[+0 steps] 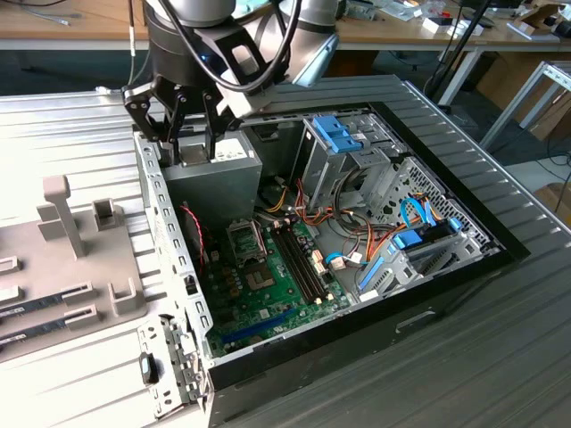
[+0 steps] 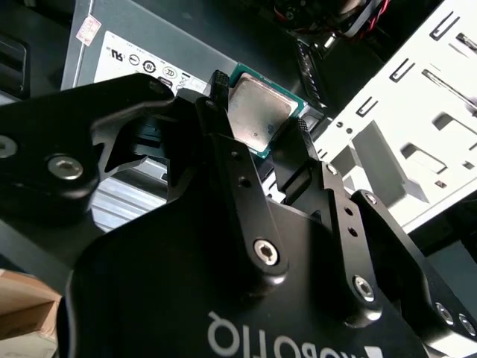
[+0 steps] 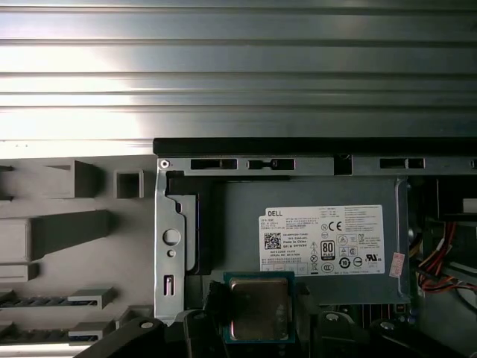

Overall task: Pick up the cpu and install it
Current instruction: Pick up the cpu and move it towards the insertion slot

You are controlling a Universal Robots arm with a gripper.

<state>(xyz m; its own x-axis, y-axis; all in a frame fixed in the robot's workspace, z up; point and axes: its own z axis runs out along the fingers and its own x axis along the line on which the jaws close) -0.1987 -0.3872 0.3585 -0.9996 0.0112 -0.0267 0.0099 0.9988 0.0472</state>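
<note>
Furthest to the exterior view's left, a pale grey moulded plastic fixture (image 1: 80, 267) with upright posts and slots lies on the ribbed silver metal table (image 1: 62, 125). Just beside it, toward the exterior view's right, stands an open black desktop computer case (image 1: 446, 299) with its side panel off.

Over the far-left corner of the case hangs the robot arm's black gripper (image 1: 190, 143), pointing down at the plain grey metal power-supply box (image 1: 210, 183). In both wrist views the two black fingers (image 2: 237, 179) are closed narrowly on the cpu (image 2: 255, 113), a small flat square chip with a silver-grey metal top and a green edge. They pinch it by two opposite sides, top face toward the cameras. In the first wrist view the cpu (image 3: 258, 307) sits in front of the power-supply box (image 3: 246, 201), just beside its white printed label (image 3: 322, 239). Whether the chip touches the box I cannot tell.

Further right in the exterior view, the green motherboard (image 1: 268, 285) lies flat in the case floor, with a dark metal socket frame (image 1: 245, 239) and long black memory slots (image 1: 299, 263). Beyond these are orange and yellow cables (image 1: 357, 241) and silver drive cages with blue plastic tabs (image 1: 339, 134).
</note>
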